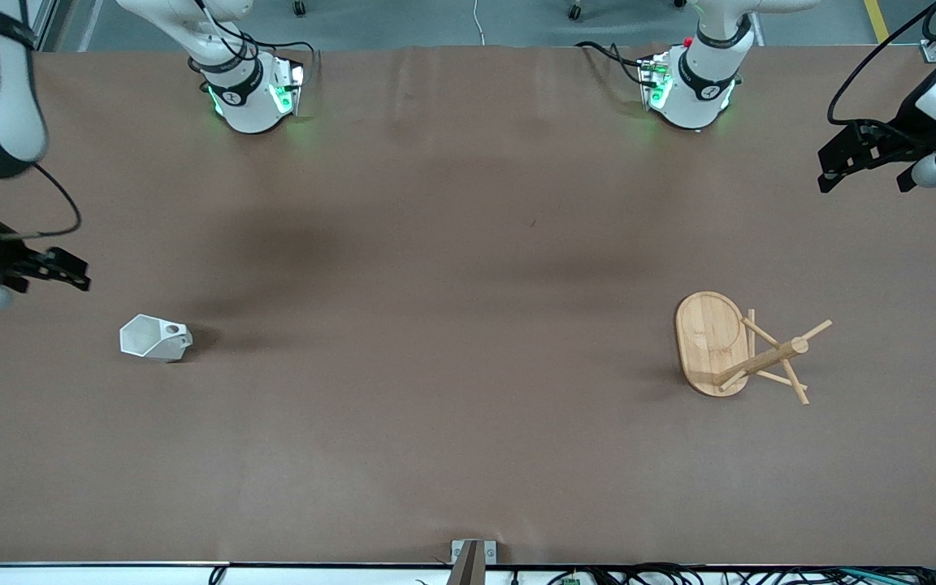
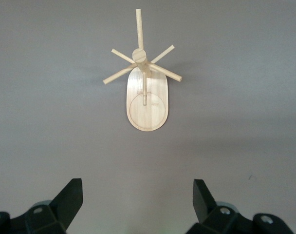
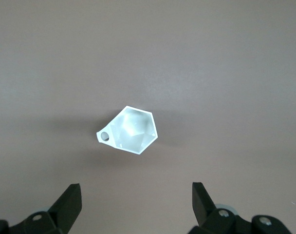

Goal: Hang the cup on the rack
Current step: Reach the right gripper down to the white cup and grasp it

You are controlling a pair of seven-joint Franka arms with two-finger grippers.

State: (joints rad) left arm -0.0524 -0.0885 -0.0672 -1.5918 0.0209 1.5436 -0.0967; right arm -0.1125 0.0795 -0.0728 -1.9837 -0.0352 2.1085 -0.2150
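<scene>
Left hand up in the air over the left arm's end of the bench, fingers spread wide, nothing between them, touching nothing. Same deal w/ right hand: over the right arm's end, fingers fully apart, empty, clear of everything.

Cup sitting on the bench toward the right arm's end, well apart from the rack, nearer the front cam than the right hand. Mouth open to the right wrist cam, handle w/ round hole sticking off one side. Upright or tipped, can't tell for sure.

Rack standing on its oval base toward the left arm's end, post up, pegs fanning out, none carrying anything. Also nearer the front cam than the left hand.

Hard to see: both hands partly cut off at the front view's edges, only fingertips showing in wrist views. Right arm's upper part cropped too. Small mark on rack base unreadable.
</scene>
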